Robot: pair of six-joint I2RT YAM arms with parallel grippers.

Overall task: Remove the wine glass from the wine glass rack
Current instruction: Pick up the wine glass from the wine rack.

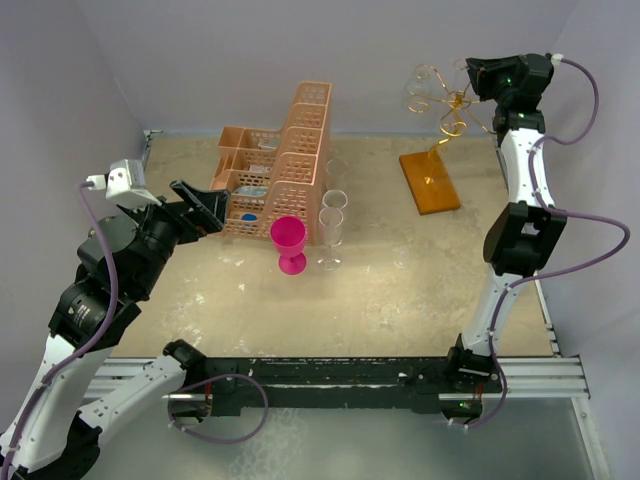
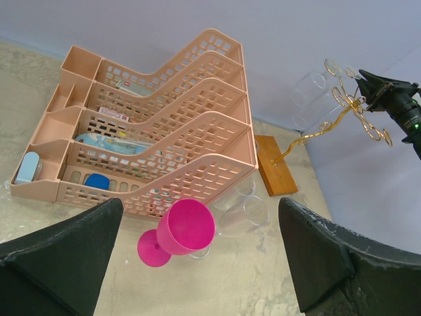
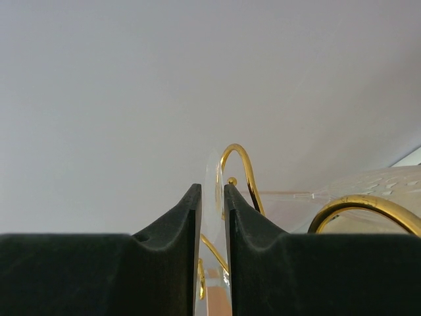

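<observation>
Now, right gripper [image 1: 468, 82]: raised to the curled top of the rack; its black fingers [image 3: 164, 257] stand close together with only a slim gap between them.
Gap contents: the thin round foot of a clear wine glass [image 3: 213, 178] sits edge-on between the two fingers; whether the pads press on it cannot be told.
Wine glass position: hanging on the rack's spiral arms, off the table, its foot up among the gold curls beside the right gripper.
Wine glass rack [image 1: 430, 182]: thin gold wire stand with curled arms on a flat orange rectangular base, standing at the far right of the beige stone-look table [image 1: 400, 300], near the back wall.
Second glass: more clear glass shows just right of the fingers in the right wrist view, behind a gold loop.
Left gripper [image 1: 212, 215]: jaws spread wide, holding nothing, hovering over the left part of the table and pointing at the basket.
Peach plastic lattice basket [image 1: 290, 150]: stepped organiser at the far centre-left, small items in its compartments.
Pink plastic goblet [image 1: 289, 243]: upright just in front of the basket.
Clear stemmed glasses [image 1: 330, 232]: upright on the table, just right of the goblet, well apart from the rack.
</observation>
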